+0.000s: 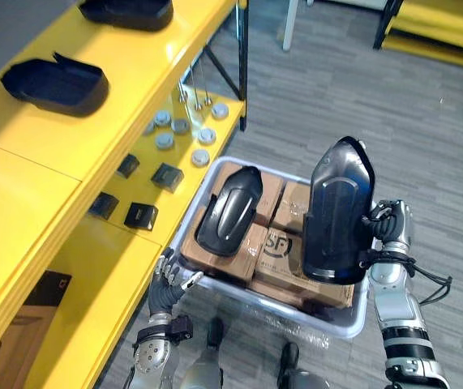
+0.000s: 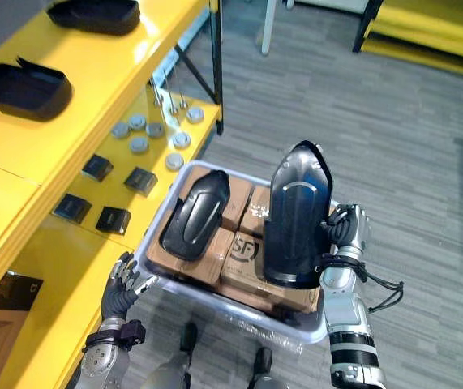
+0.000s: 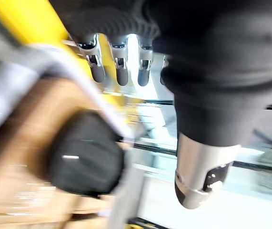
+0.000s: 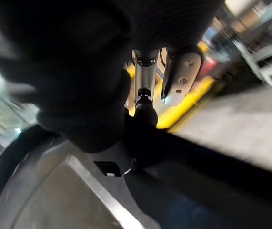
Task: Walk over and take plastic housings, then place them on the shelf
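Note:
My right hand [image 1: 387, 231] is shut on a big black plastic housing [image 1: 340, 211], gripping its right edge and holding it upright above the grey bin [image 1: 288, 308]. In the right wrist view, fingers [image 4: 145, 102] press on the housing's dark shell [image 4: 55, 191]. A second black housing [image 1: 229, 209] lies on the cardboard boxes [image 1: 284, 247] inside the bin. My left hand [image 1: 166, 284] hangs open beside the bin's near left corner, holding nothing; its straight fingers [image 3: 121, 67] show in the left wrist view. Two more housings [image 1: 57, 83] [image 1: 130, 11] rest on the yellow top shelf [image 1: 20, 170].
The shelf unit stands to my left. Its lower level carries small black parts [image 1: 140, 215] and several silver discs [image 1: 184, 134]. Grey carpet floor [image 1: 426, 121] stretches to the right, and another yellow rack [image 1: 442, 24] stands at the far right.

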